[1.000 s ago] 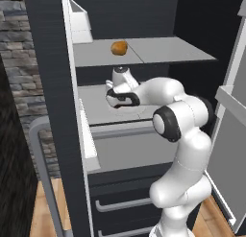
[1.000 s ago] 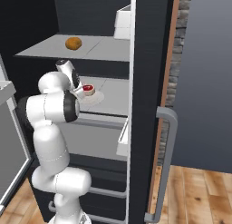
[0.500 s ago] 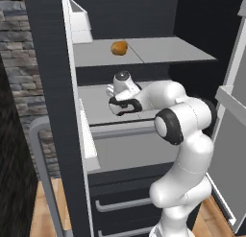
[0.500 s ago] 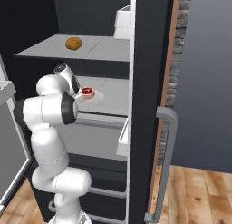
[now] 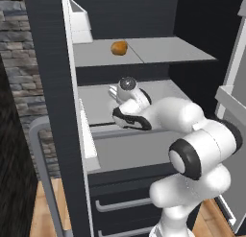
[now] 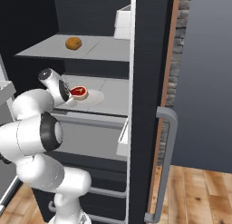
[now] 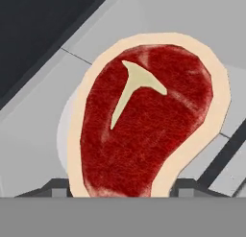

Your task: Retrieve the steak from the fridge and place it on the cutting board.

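In the hand view the two dark fingertips [image 7: 56, 187] rose at either side of the steak's lower end, apparently spread with the meat between them, holding it. The steak [image 7: 144, 116] lay very close to the hand camera, red with a pale T-shaped mark and a tan rim, held over the round white plate [image 7: 67, 130] whose edge peeked out at one side. From the right base view the steak [image 6: 78, 92] was in the gripper at the left side of that plate [image 6: 94, 98], above the middle shelf [image 6: 113, 98] of the fridge [image 6: 147, 60], with the wrist of the arm [image 6: 54, 85] just beside it, touching or nearly so. Compared with a second earlier, the hand had drawn back from the plate toward the fridge's front, and the forearm had dropped nearer the shelf's front edge; the steak had moved with the hand, and the plate had not shifted. In the left base view the hand [image 5: 129, 106] reached over the middle shelf and hid the meat. On the shelf above sat a round orange-brown lump [image 5: 119, 48], well apart from the hand, and a white bin [image 5: 79, 25] hung on the open door. Below were dark drawers with bar handles [image 5: 120, 202].
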Robot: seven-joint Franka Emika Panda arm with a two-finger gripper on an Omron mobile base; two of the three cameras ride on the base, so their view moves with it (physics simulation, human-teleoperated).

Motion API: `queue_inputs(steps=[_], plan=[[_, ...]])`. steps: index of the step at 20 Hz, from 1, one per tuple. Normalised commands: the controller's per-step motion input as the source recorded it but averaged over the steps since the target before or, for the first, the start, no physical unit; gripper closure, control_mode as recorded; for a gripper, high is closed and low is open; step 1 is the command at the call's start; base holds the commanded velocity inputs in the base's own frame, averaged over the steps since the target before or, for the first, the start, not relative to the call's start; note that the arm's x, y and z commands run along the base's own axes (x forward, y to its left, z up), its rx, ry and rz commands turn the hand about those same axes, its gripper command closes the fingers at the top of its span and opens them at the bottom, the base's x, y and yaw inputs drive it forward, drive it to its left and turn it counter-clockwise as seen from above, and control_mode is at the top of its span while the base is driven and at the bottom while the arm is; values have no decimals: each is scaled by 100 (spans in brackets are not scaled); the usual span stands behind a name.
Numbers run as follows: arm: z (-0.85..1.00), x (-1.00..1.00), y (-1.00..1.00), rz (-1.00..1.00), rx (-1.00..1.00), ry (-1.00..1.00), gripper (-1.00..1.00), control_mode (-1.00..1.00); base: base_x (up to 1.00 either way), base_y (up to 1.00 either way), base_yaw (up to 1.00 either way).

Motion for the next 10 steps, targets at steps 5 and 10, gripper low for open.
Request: queue_inputs(steps=[5,10], plan=[[100,-100,0,-6,7,0,100,-100,0,0,0],[100,-100,0,-6,5,8,100,-100,0,0,0]])
